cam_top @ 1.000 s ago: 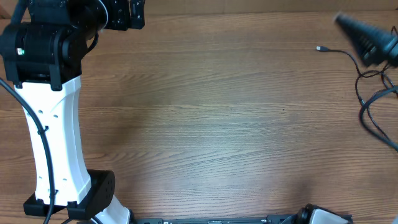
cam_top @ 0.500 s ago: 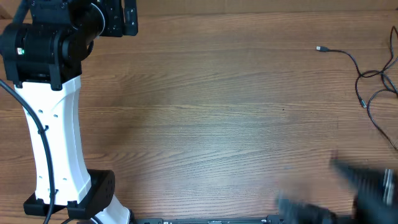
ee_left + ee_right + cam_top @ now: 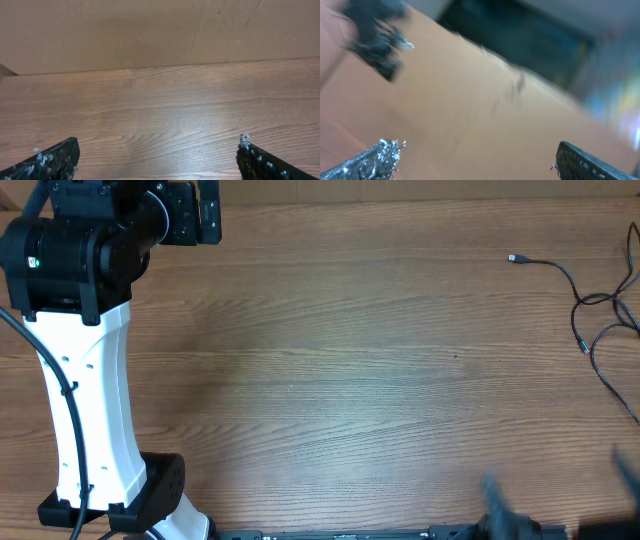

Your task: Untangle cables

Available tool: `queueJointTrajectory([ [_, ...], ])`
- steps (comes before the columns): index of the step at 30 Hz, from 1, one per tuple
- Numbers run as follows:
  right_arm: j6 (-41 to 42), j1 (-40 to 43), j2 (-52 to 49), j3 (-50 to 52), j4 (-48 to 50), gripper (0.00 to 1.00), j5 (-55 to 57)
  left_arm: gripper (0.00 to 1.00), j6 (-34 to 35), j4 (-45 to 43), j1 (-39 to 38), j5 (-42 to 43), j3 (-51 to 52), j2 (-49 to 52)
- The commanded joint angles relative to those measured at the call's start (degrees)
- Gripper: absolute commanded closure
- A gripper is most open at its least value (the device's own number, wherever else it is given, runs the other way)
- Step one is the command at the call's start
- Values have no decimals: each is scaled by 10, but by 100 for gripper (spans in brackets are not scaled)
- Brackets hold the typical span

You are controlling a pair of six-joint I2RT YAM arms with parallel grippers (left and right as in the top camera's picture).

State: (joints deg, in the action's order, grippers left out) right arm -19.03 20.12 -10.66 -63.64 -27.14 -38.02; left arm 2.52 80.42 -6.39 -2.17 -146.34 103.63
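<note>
Nearest my base is my right gripper point(image 3: 475, 150). It is blurred in both views, on the near side of the plug end point(image 3: 516, 257) and well apart from it. Its jaws stand wide apart with nothing between them.

Beyond it lie the cables point(image 3: 598, 340), thin black cords on the table point(image 3: 350, 380). They trail from the plug end to its right and back toward me, looping, then run out of view. I judge them very light, limp and somewhat slippery, likely to drag and snag at a crossing rather than lift as one. The best hold seems to be the single free strand just behind the plug end. The long axis runs roughly near-to-far, and the plug end points left, away from the loops.

Farthest is my left gripper point(image 3: 157, 145). It is well to the left of the plug end, with its jaws wide apart and empty over bare wood.
</note>
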Motion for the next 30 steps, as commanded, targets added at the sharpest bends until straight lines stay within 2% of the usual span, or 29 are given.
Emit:
queueJointTrajectory([
  [1,124,-2,-16,98,20,0,156,0,-9,0,-4,7,-1,3],
  [6,216,-2,-16,219,51,0,287,0,-9,0,-4,7,-1,3],
  [11,222,-2,-16,346,122,0,287,0,-9,-1,-4,7,-1,3],
  [15,223,-2,-16,481,225,0,233,0,-9,-1,-4,7,-1,6],
  [18,243,-2,-16,544,288,0,228,0,-9,-1,-4,6,-1,7],
  [22,250,-2,-16,586,314,0,236,0,-13,0,-4,1,-1,7],
  [30,250,-2,-16,621,291,0,249,0,-13,-1,-4,1,-1,7],
])
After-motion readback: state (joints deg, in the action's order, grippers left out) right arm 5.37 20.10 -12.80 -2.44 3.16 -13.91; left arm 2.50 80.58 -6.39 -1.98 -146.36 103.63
